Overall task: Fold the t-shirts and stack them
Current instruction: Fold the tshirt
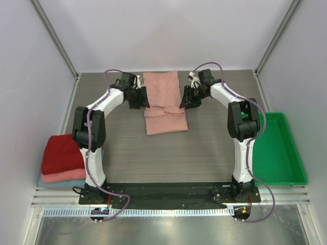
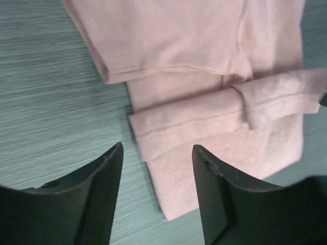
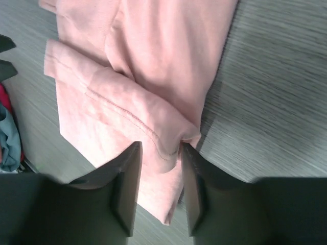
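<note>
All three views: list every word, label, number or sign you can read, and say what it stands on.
No readable text in any view. The pink t-shirt shows only plain cloth and stitching; the folded t-shirt stack and the green tray carry no visible marking.

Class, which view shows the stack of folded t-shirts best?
Top external: the whole stack shows, dark red on salmon-pink on light blue. Right wrist catches only a red and blue sliver at its left edge; left wrist shows none of it.
</note>
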